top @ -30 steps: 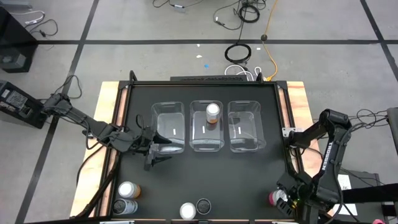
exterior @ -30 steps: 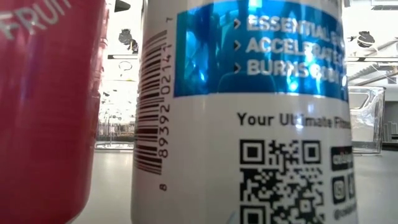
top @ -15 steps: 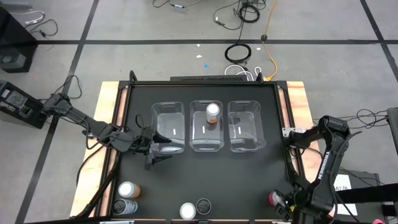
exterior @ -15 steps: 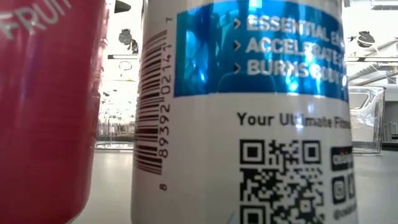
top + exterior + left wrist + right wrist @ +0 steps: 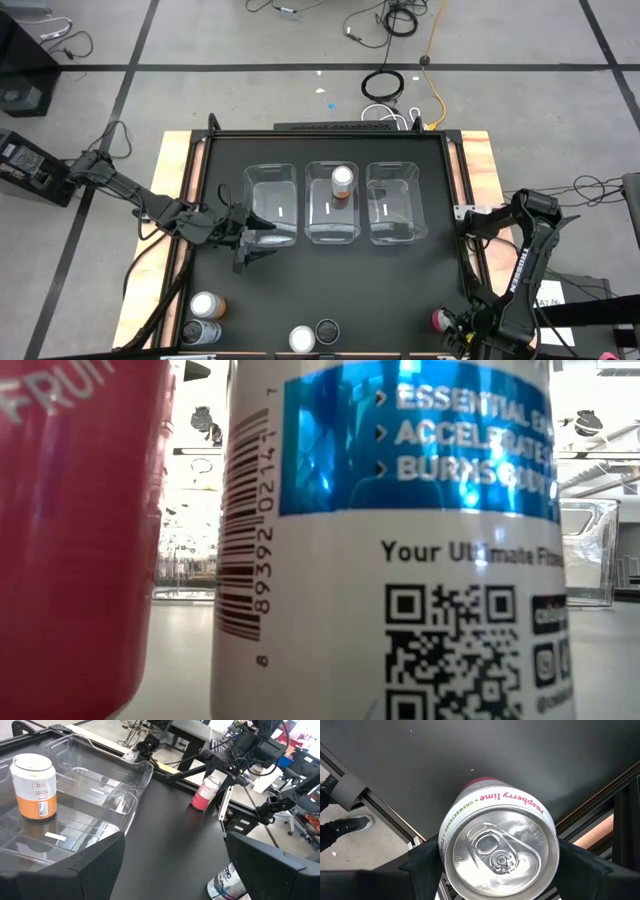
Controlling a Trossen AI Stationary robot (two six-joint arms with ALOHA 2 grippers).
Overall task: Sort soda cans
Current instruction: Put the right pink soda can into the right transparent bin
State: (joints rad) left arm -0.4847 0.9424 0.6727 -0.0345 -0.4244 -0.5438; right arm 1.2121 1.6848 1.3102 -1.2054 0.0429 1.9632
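Cans sit on the black table (image 5: pixel 330 290): an orange can (image 5: pixel 342 182) in the middle bin (image 5: pixel 331 228), and a pink can (image 5: pixel 497 845) at the near right corner between the right gripper's (image 5: pixel 497 870) fingers, contact unclear. Left gripper (image 5: pixel 262 240) hovers spread beside the left bin (image 5: pixel 271 190).

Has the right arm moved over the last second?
Yes. In the high view the right arm has dropped toward the table's near edge, by the pink can.

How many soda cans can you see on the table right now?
6: orange soda can in the middle clear bin; orange and grey front-left; two front-centre; pink at the right tool.
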